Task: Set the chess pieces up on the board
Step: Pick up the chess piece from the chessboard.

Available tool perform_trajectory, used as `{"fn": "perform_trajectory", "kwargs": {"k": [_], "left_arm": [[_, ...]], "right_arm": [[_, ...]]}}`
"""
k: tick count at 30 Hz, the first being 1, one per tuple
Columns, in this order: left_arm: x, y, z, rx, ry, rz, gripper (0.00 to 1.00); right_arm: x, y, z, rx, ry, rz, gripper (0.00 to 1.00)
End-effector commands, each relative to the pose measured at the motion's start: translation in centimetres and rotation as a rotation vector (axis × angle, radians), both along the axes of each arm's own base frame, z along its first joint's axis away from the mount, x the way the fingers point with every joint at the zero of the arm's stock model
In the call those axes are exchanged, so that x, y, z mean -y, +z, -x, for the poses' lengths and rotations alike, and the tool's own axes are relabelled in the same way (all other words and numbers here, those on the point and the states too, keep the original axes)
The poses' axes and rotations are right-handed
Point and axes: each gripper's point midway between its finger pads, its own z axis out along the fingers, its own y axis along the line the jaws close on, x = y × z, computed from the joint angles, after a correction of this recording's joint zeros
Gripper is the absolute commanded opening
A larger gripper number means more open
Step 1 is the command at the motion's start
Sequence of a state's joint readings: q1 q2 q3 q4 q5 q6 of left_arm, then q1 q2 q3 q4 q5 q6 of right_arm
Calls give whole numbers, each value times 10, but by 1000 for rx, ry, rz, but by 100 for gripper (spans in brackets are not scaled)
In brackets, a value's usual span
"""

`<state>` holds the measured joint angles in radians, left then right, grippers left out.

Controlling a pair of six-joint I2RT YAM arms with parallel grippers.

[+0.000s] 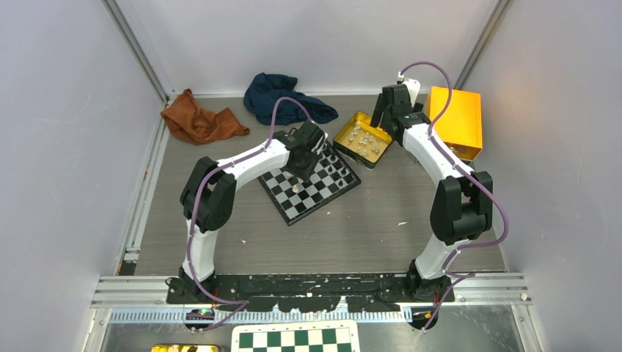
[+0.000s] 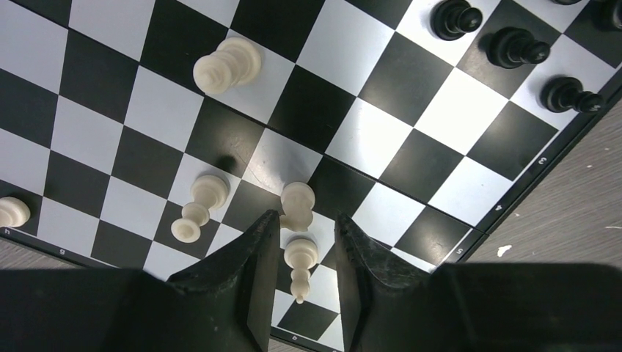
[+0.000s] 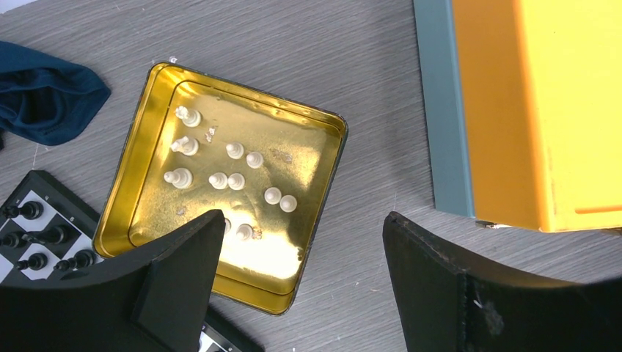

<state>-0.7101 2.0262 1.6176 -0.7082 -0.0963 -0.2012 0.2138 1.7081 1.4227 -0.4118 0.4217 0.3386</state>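
The board [image 1: 323, 192] lies mid-table, seen close in the left wrist view [image 2: 367, 139]. My left gripper [image 1: 298, 174] hovers over its near rows, jaws a little apart [image 2: 306, 216] around a white piece [image 2: 301, 265] without touching it. More white pieces [image 2: 196, 211] lie or stand nearby, one large one [image 2: 226, 64] farther in. Black pieces [image 2: 517, 48] stand along the far edge [image 1: 335, 163]. My right gripper [image 1: 380, 121] is wide open and empty [image 3: 302, 217] above the table beside a gold tin [image 3: 150, 95] holding several white pieces [image 3: 235, 180].
An orange box [image 1: 456, 121] stands right of the tin [image 1: 350, 147]; it also shows in the right wrist view [image 3: 543, 110]. A blue cloth [image 1: 275, 95] and a brown cloth [image 1: 198, 119] lie at the back. A green-and-white checkered sheet [image 1: 297, 339] lies below the arm bases.
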Motion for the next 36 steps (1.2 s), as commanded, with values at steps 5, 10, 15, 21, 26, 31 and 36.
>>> {"fn": "perform_trajectory", "kwargs": {"k": [5, 10, 15, 21, 26, 31, 36], "left_arm": [[3, 10, -14, 42, 17, 4, 34], [2, 8, -14, 40, 19, 2, 34], [3, 6, -13, 33, 18, 4, 33], [2, 7, -13, 34, 21, 3, 30], [2, 5, -12, 30, 22, 0, 29], [1, 7, -13, 35, 24, 1, 27], [0, 12, -14, 47, 27, 0, 27]], "right_arm": [[1, 32, -3, 101, -15, -7, 85], [1, 32, -3, 100, -16, -8, 85], [3, 31, -2, 98, -17, -3, 85], [4, 30, -1, 95, -21, -1, 85], [4, 30, 0, 96, -23, -2, 85], [5, 31, 1, 99, -23, -1, 85], [5, 32, 1, 100, -24, -2, 84]]}}
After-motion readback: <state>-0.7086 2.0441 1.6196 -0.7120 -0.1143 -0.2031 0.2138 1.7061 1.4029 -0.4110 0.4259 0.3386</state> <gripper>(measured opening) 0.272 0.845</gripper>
